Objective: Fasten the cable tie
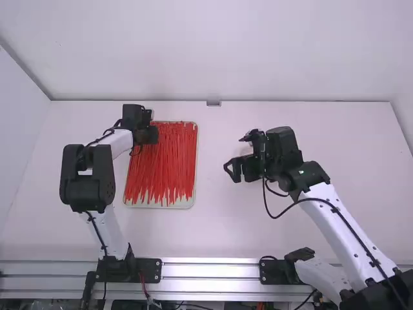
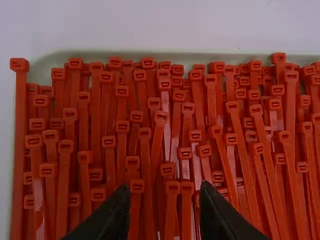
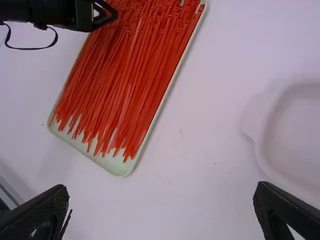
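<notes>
My left pincer (image 2: pixel 164 191) hovers, fingers apart, over the head end of the ties (image 2: pixel 165 125) heaped on the tray (image 2: pixel 150 54), left of centre in the high view. I judge I should close on one tie just below its head, not on the several between my fingers. My right pincer (image 3: pixel 160 197) hangs wide apart, mid-frame. The left wrist view separates single heads. The right wrist view adds a white dish (image 3: pixel 292 130) at its right edge.

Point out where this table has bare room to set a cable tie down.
Bare table between the tray and the right gripper, and the stretch right of the right arm. Crowded: the tray, packed with cable ties, left gripper over its far end; a white dish lies near the right gripper.
</notes>
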